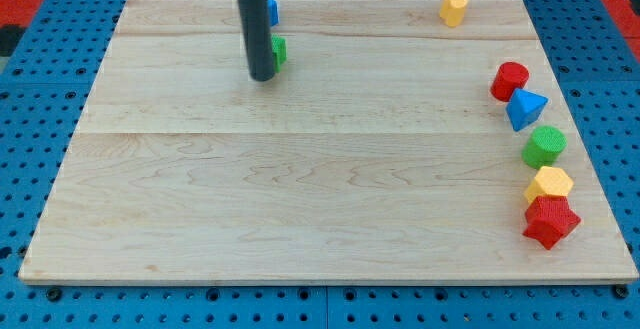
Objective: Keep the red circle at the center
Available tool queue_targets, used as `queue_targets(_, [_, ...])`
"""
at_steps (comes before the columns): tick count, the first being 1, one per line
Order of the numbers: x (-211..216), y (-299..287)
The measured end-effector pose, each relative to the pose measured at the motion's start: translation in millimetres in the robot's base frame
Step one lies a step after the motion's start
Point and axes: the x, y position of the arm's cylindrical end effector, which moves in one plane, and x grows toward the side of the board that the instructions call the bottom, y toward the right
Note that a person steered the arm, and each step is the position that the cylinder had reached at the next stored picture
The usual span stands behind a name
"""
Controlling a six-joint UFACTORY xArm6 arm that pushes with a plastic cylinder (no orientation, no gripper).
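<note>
Red circle waits at the right edge, far from the rod.

The bare tip [263, 77] rests near the board's top-left, touching a green block [278, 51], gripping nothing; the red circle [509, 80] lies well off to its right, beside the blue triangle [525, 109].

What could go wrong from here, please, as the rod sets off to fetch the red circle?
My tip sits far from the red circle, right beside the green block, so leaving may drag that along. The blue triangle touches the circle's lower side; a push from the view's right could sweep both toward the center.
</note>
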Motion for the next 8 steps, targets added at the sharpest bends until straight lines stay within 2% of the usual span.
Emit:
queue_targets(1, [30, 78])
queue_targets(2, [3, 206])
queue_targets(3, [-29, 290])
queue_targets(4, [-62, 319])
queue_targets(5, [-21, 396])
queue_targets(6, [4, 375])
queue_targets(8, [-9, 233])
